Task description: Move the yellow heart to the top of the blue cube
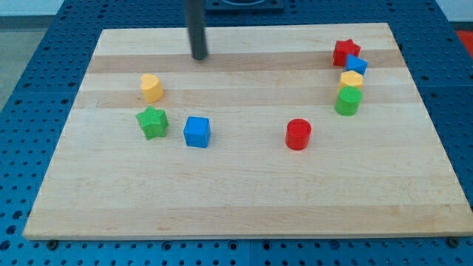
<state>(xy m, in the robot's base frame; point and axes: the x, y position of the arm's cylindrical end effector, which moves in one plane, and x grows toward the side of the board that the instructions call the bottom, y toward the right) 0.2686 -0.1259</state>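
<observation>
My tip point(199, 57) stood near the bench's point(244, 203) top edge.
Yellow heart point(151, 87) sat above-left of blue cube point(196, 132); no end effector state to tell.

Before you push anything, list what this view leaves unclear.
- Rod above my tip: cut off by the view's top edge.
- Small blue block: partly hidden by the yellow block in front; shape unclear.
- That yellow block: overlapped by the green block.
</observation>
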